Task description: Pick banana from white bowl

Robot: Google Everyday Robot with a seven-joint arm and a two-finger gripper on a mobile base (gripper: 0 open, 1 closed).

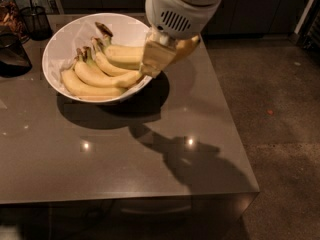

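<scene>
Here, pincer (159,60) over white bowl (64,43), grey table (125,164).

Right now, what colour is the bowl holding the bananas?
The bowl is glossy white, per the camera view; the claw sits at its right rim.

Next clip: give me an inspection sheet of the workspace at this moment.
Surface: glossy grey table, with light glints and the arm's shadow.
Job's things: white bowl at the table's back left; banana held in the gripper, other bananas inside.
Clutter: wire-mesh cup and a dark object left of the bowl.
Grippers: tool low over the bowl's right rim, holding the banana.
Cables: nothing seen.
Surroundings: speckled floor on the right; dark cabinets behind.
</scene>
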